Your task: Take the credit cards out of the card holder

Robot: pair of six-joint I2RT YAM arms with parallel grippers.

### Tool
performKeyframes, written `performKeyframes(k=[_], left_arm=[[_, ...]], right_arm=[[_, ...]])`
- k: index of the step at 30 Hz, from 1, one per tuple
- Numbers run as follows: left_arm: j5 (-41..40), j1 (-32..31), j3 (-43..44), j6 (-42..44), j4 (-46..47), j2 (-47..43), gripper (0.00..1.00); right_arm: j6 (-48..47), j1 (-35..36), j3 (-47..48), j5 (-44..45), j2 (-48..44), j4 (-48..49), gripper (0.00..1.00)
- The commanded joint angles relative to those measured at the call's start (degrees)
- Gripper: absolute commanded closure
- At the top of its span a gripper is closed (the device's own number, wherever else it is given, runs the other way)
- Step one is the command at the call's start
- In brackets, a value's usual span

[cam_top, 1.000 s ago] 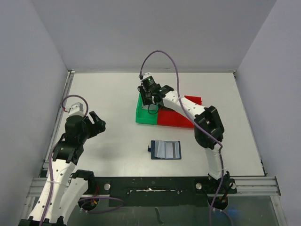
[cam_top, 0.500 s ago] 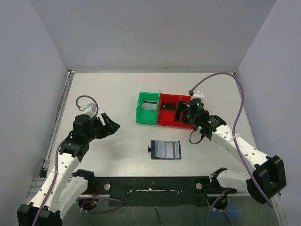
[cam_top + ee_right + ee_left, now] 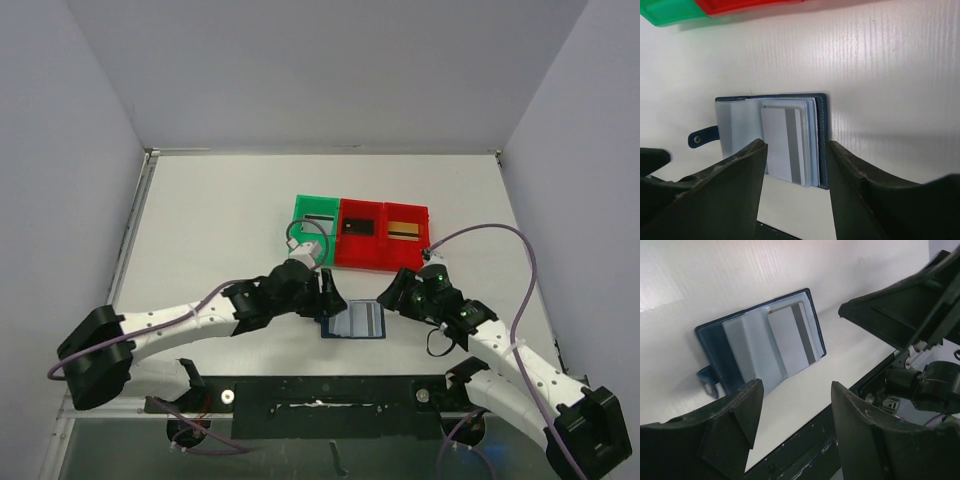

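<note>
Card holder (image 3: 353, 320), lying open on the table (image 3: 220, 230) with a grey card (image 3: 782, 145) left in its pocket: left gripper (image 3: 327, 296) and right gripper (image 3: 397, 298) (both parted, empty) have just swung in to flank it, so another extraction looks due.

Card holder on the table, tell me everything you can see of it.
The card holder is a small dark navy-blue bifold, leather-like with pale stitching, lying open and flat on the white table. Pale bluish-grey clear pockets fan across its inside, and a silver-grey card with a darker stripe shows in the top one. A short closure tab with a round snap sticks out from one end. It sits between the open left pincer and right pincer; neither grips it.
</note>
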Motion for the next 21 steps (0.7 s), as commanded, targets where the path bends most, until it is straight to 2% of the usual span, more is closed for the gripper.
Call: performKeyframes(k=[1,7,15,21], left_arm=[[-2.55,-2.52,5.78,-4.96,10.32,9.14,0.47],[-0.32,-3.06,1.07,-14.46,26.28,16.70,0.53],[0.97,-3.06,1.67,-16.78,28.01,23.06,0.56],[1.82,-3.08,0.37,-19.78,30.07,25.93,0.62]], right_arm=[[3.40,-0.91,-2.07,-3.68,-5.01,4.53,0.53],[2.68,-1.59,-2.07,-4.91,-5.93,2.45,0.58],[1.92,-2.12,-2.30,-13.44,-1.56,8.02,0.72],[1.43,-2.31,-2.76,-17.44,2.87,10.86,0.79]])
